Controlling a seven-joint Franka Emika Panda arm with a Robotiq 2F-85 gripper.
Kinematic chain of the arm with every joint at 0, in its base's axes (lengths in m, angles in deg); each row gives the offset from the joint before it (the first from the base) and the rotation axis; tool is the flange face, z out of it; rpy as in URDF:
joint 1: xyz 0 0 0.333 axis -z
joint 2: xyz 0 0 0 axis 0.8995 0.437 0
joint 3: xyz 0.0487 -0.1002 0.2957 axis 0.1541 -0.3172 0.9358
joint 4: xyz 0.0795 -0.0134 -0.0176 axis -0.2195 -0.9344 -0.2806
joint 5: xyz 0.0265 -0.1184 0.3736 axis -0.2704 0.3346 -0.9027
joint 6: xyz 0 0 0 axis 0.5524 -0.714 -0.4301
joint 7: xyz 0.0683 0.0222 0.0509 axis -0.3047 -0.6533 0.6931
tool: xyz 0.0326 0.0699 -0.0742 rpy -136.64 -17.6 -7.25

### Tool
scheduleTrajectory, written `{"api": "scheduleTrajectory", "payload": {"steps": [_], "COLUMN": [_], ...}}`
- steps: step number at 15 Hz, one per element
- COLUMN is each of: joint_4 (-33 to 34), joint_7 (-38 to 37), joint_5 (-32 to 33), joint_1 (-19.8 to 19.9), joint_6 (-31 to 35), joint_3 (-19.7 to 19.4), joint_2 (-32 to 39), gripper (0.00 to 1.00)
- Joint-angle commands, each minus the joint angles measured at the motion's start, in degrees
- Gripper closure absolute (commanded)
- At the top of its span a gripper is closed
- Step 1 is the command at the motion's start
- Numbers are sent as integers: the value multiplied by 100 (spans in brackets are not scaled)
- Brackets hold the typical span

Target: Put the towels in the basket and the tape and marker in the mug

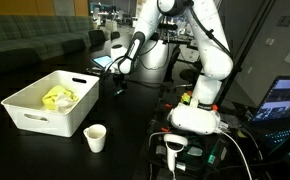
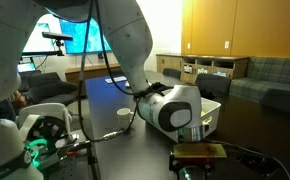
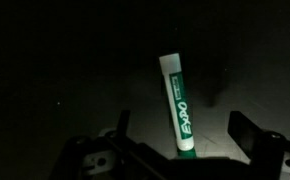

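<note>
Wrist view shows the marker (image 3: 175, 105) lying on the dark surface (image 3: 65, 70), a white barrel with white lettering on a green label and a green end. It runs almost straight up the picture with a slight lean, white end at the top and green end at the bottom. The fingers (image 3: 247, 135) stand wide open on either side of that green end, well clear of the barrel and touching nothing. Only their upper parts show, because the bottom edge cuts them off. The rest of this view is so dim that little beyond the marker can be read. In an exterior view the arm (image 1: 213, 60) reaches from its base across to a spot past the far corner of the basket (image 1: 30, 112). At this size its dark tip is hard to pick out against the surface, and the marker under it shows only faintly. The yellow towel (image 1: 58, 97) lies inside the basket; a crumpled pale cloth lies with it. The mug (image 1: 95, 138) stands upright just beside the basket's near corner, its open top showing from this angle. In the exterior view taken from close by, the arm's bulky wrist fills the middle and the bottom edge cuts off the fingers.
</note>
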Motion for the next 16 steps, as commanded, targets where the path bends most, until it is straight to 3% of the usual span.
{"api": "scheduleTrajectory", "payload": {"steps": [1,4,6,7,11,13,14,15,16], "joint_4": [9,35,50,60,72,68,72,86,95], "joint_7": [18,16,18,14,18,15,12,6,8], "joint_5": [98,103,105,104,109,125,130,135,137], "joint_1": [-47,-59,-63,-67,-74,-84,-91,-102,-106], "joint_6": [39,17,7,3,-14,-12,-13,-26,-27], "joint_3": [-46,-52,-53,-54,-61,-80,-88,-98,-99], "joint_2": [-10,7,18,28,38,30,29,32,28], "gripper": [12,33,54,56,84,82,89,85,87]}}
